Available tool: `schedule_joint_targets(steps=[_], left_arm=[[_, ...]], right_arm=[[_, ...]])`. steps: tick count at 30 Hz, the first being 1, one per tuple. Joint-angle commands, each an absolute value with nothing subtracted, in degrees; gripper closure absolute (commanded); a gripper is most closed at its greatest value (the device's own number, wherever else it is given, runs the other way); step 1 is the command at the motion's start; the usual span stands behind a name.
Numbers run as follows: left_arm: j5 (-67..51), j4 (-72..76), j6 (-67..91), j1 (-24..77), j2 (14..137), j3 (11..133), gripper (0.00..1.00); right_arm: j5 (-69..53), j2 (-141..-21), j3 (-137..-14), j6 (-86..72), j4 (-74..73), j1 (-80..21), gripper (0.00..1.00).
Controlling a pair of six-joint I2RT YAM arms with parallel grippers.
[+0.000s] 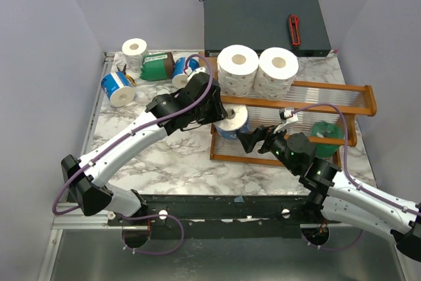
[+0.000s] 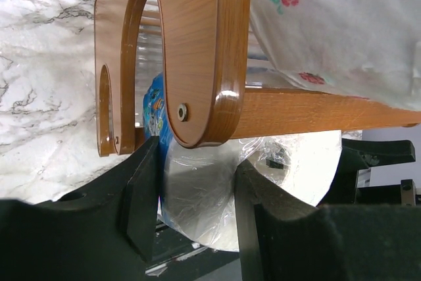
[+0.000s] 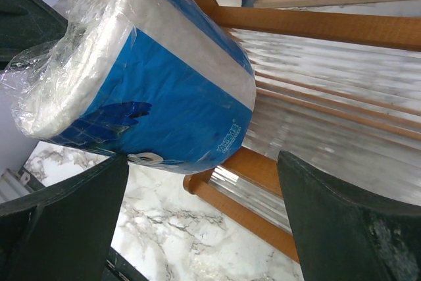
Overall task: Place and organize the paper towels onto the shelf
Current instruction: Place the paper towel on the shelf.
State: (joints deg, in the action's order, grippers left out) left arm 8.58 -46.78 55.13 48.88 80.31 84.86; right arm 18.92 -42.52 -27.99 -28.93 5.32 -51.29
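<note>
One blue-wrapped paper towel roll (image 1: 233,123), covered in clear plastic film, is at the left end of the long three-tier shelf (image 1: 358,97) of orange-brown wooden frame and clear ribbed plastic tiers, at about the level of the middle tier, and in the top view its hollow core faces up. The left jaws are closed on this roll at a narrow opening. In the left wrist view one black finger (image 2: 141,195) presses on the blue side and the other finger (image 2: 253,218) lies against the white end face, just under the rounded wooden end of the frame; if this second finger enters the core, I cannot tell. The right jaws stand wide and hold nothing. In the right wrist view the roll is above the gap and more to the left, just beside the finger at the left of that view (image 3: 72,218), while the other finger (image 3: 342,228) is well apart from it, in front of a ribbed tier. Two white rolls (image 1: 238,67) (image 1: 277,70) in flower-printed film stand side by side on the top tier, touching each other. A green-wrapped roll (image 1: 325,129) shows through the clear tiers near the right end; on which tier, I cannot tell. Four more rolls are at the far left corner of the white marble-pattern worktop (image 1: 177,159): one bare white (image 1: 135,49), one green-wrapped (image 1: 156,67) and two blue-wrapped (image 1: 117,89) (image 1: 179,74). Behind the shelf is a flat dark grey metal box (image 1: 263,21) with a small red-handled tool (image 1: 294,29) on top. Plain pale grey walls (image 1: 39,31) close the worktop at the left, far and right sides.
</note>
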Motion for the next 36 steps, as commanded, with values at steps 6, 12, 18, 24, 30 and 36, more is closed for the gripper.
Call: schedule_joint_targets(steps=[6, 12, 18, 24, 30, 36], left_arm=[[4.7, -44.1, 54.4, 49.7, 80.7, 85.2, 0.62], [4.1, -43.9, 54.3, 49.7, 80.0, 84.7, 0.53], [3.6, -44.2, 53.9, 49.7, 79.3, 84.4, 0.4], [3.3, -44.8, 53.8, 49.7, 78.6, 84.4, 0.37], [4.0, -45.8, 53.6, 49.7, 76.1, 83.0, 0.34], [5.2, -47.6, 53.4, 49.7, 72.5, 81.9, 0.31]], right_arm=[[27.7, -45.6, -27.9, -30.3, 9.3, -50.8, 0.03], [28.4, -47.3, -28.0, -30.7, 10.9, -50.8, 0.04], [28.7, -47.8, -27.9, -30.8, 11.4, -50.8, 0.04], [28.7, -47.5, -27.9, -30.7, 11.5, -50.8, 0.04], [27.8, -46.7, -28.3, -30.1, 10.0, -50.8, 0.03], [26.2, -45.7, -29.1, -29.4, 8.3, -50.8, 0.01]])
